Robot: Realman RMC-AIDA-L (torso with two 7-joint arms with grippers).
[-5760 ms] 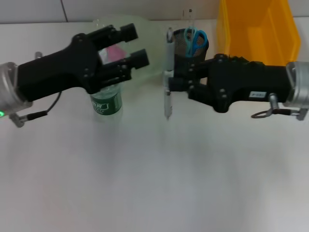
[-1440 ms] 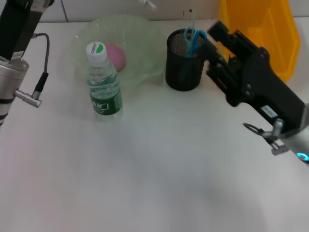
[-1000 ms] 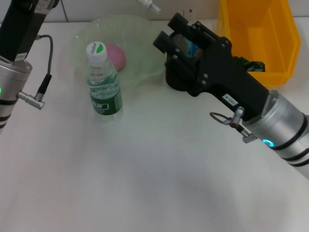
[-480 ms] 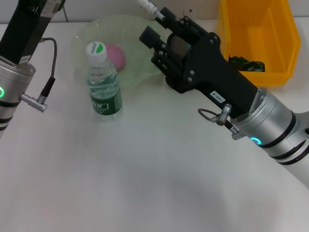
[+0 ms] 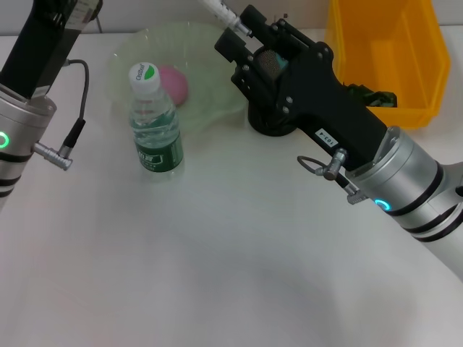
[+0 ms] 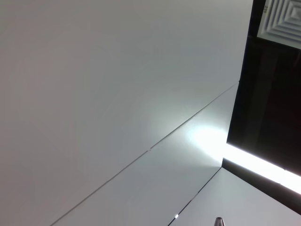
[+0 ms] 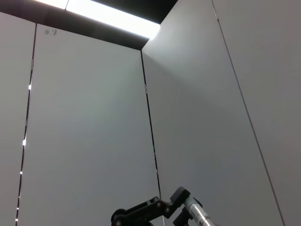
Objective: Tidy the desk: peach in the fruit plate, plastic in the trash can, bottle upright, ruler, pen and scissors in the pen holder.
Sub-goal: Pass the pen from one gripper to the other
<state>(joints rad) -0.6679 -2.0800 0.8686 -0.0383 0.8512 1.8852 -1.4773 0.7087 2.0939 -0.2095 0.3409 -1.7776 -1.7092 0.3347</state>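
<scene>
The pink peach [image 5: 173, 83] lies in the pale green fruit plate [image 5: 217, 101]. In front of the plate the bottle [image 5: 155, 123] stands upright, with a white and green cap. My right gripper [image 5: 237, 32] is raised over the black pen holder [image 5: 269, 121] and stands open, its fingers pointing at the back wall. It hides most of the holder. A bit of the scissors' blue handle [image 5: 278, 63] shows behind the gripper. Dark plastic [image 5: 372, 95] lies in the yellow trash can [image 5: 383, 43]. Ruler and pen are hidden. My left arm [image 5: 36, 79] rises out of the picture.
A thin white rod [image 5: 219, 10] shows at the top edge, close to my right fingertips; I cannot tell what it is. A black jointed part [image 7: 141, 215] shows low in the right wrist view. The left wrist view shows only wall and ceiling.
The white rod that my right gripper held earlier has left it. The right arm has swung left over the pen holder and now covers it. The left arm has lifted away from the bottle.
</scene>
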